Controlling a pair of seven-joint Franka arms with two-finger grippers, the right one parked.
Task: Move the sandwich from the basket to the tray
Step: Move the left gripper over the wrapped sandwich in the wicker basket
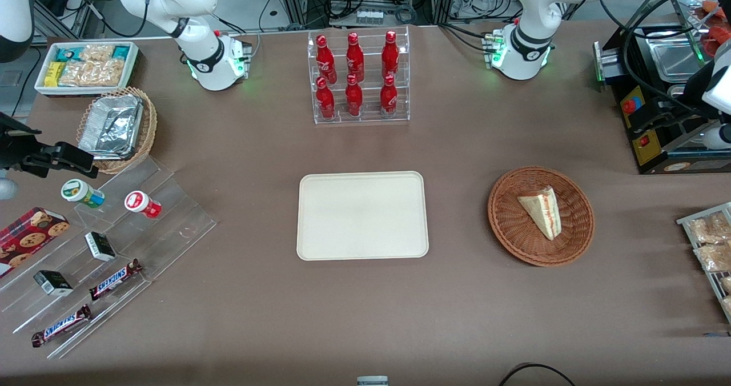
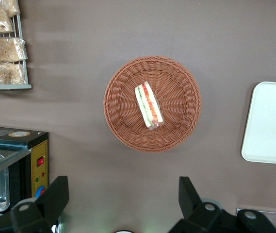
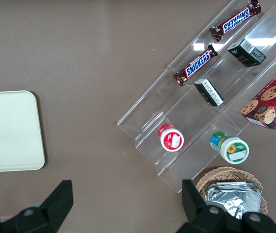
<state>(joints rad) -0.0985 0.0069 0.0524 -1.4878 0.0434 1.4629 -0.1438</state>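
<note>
High above the basket (image 2: pixel 152 103), the hand (image 2: pixel 123 201) hangs with fingers apart; the sandwich (image 2: pixel 149 105) looks light, soft and wrap-slick, best pinched gently across its bread faces.

The round reddish-brown woven wicker basket (image 1: pixel 541 216) has a rough, ribbed weave. In it, the triangular sandwich (image 1: pixel 541 212) sits in clear, faintly shiny wrap. The flat cream-white rectangular tray (image 1: pixel 362 215) looks smooth and matt, like plastic. The brown table cover (image 1: pixel 365 312) is matt. High above the basket, the left arm's gripper (image 2: pixel 121 204) has matt black plastic-looking fingers (image 2: pixel 56 196) set wide apart.
</note>
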